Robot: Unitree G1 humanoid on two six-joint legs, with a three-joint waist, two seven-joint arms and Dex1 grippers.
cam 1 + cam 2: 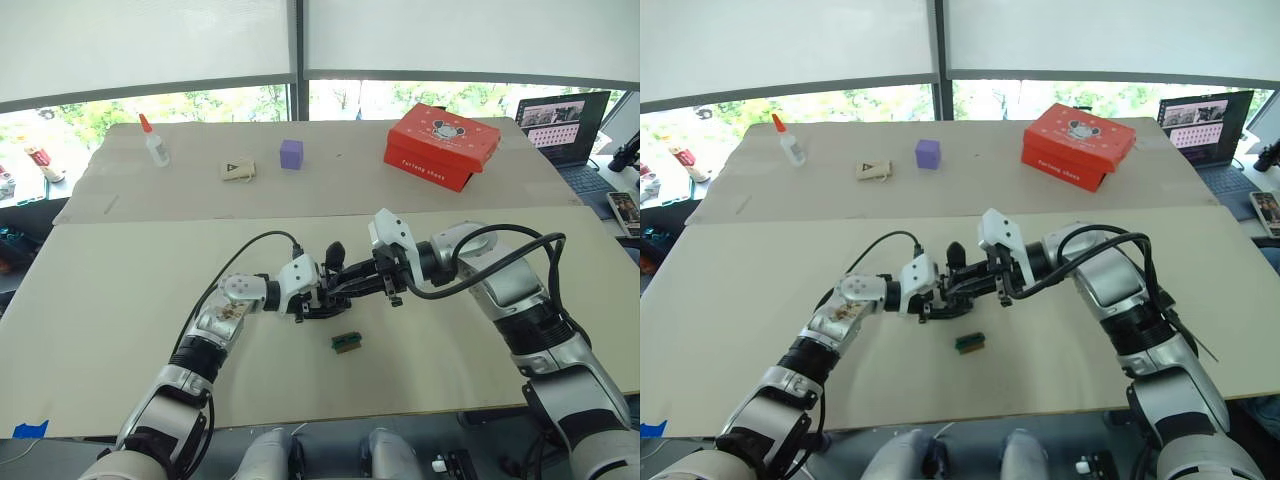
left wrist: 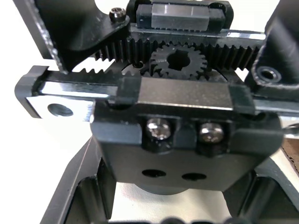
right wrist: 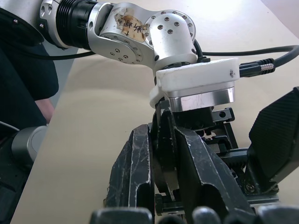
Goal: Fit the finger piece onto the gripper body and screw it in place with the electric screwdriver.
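- Green and brown, the small block (image 1: 346, 341) lies on the table (image 1: 120, 300) just below where our two grippers meet.
- We see our left gripper (image 1: 318, 297) clamped on the gripper body (image 2: 187, 107), whose gear and toothed racks sit right between its jaws.
- Our right gripper (image 1: 352, 283) has its jaws together, pinched on a thin black part we cannot name, touching the gripper body.
- Far beyond both jaws stand a purple cube (image 1: 291, 153), a glue bottle (image 1: 154, 141) and a red box (image 1: 441, 145).
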